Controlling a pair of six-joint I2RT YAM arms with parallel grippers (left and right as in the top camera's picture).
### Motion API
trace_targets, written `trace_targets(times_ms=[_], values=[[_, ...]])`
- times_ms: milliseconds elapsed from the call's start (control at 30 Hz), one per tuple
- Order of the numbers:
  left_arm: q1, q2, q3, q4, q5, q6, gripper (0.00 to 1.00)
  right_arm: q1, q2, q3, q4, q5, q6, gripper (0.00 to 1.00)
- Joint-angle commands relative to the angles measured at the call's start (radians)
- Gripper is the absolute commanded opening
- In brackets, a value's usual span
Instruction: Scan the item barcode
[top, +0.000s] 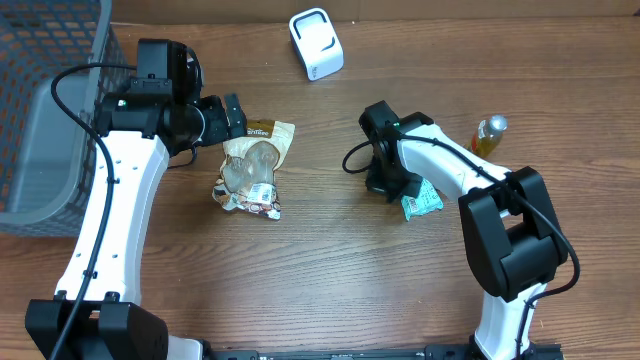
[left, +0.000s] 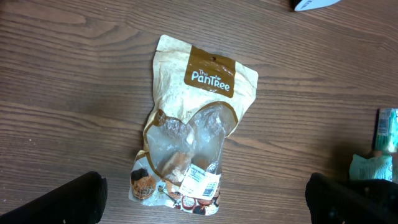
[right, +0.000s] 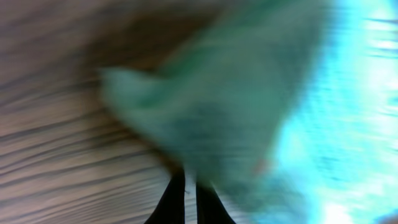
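No scan seemed done yet: the white scanner (top: 316, 43) stood at the far edge of the table, well apart from every item, so lifting an item and showing its barcode was all left to do. The right gripper (top: 398, 188) had its jaws together at the edge of the teal packet (top: 424, 198), which lay flat on the table. Whether they pinched it I could not tell, as the wrist view was blurred. The left gripper (top: 235, 117) hovered with jaws wide apart above the snack pouch (left: 193, 137) – not touching it.
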Motion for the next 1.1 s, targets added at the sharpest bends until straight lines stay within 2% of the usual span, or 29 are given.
trace_targets(times_ms=[0, 100, 233, 267, 300, 533, 700, 800, 833, 967, 1000, 1067], values=[[-0.007, 0.002, -0.002, 0.001, 0.005, 0.009, 1.00, 0.032, 0.011, 0.063, 0.078, -0.303, -0.185, 0.11], [-0.007, 0.002, -0.002, 0.001, 0.005, 0.009, 1.00, 0.050, 0.011, 0.063, 0.192, -0.472, -0.235, 0.33], [-0.007, 0.002, -0.002, 0.001, 0.005, 0.009, 1.00, 0.051, 0.012, 0.063, 0.300, -0.492, -0.230, 0.39], [-0.007, 0.002, -0.002, 0.001, 0.005, 0.009, 1.00, 0.051, 0.012, 0.063, 0.348, -0.491, -0.230, 0.46], [-0.007, 0.002, -0.002, 0.001, 0.005, 0.009, 1.00, 0.052, 0.012, 0.062, 0.381, -0.491, -0.230, 0.49], [-0.007, 0.002, -0.002, 0.001, 0.005, 0.009, 1.00, 0.052, 0.012, 0.062, 0.524, -0.480, -0.230, 0.58], [-0.007, 0.002, -0.002, 0.003, 0.005, 0.008, 1.00, 0.051, 0.012, 0.062, 0.526, -0.457, -0.231, 0.61], [-0.007, 0.002, -0.002, 0.095, 0.003, 0.009, 1.00, 0.051, 0.012, 0.062, 0.510, -0.446, -0.231, 0.62], [-0.007, 0.002, -0.002, 0.134, 0.004, 0.009, 0.99, 0.048, 0.012, 0.061, 0.497, -0.446, -0.231, 0.65], [-0.007, 0.006, -0.002, 0.126, 0.006, 0.008, 1.00, 0.047, 0.012, 0.060, 0.490, -0.431, -0.232, 0.67], [-0.008, 0.011, -0.002, 0.122, 0.006, 0.009, 0.85, 0.047, 0.012, 0.060, 0.491, -0.419, -0.231, 0.68], [-0.010, 0.027, -0.006, 0.109, -0.011, 0.009, 0.27, 0.047, 0.012, 0.060, 0.494, -0.397, -0.231, 0.68]])
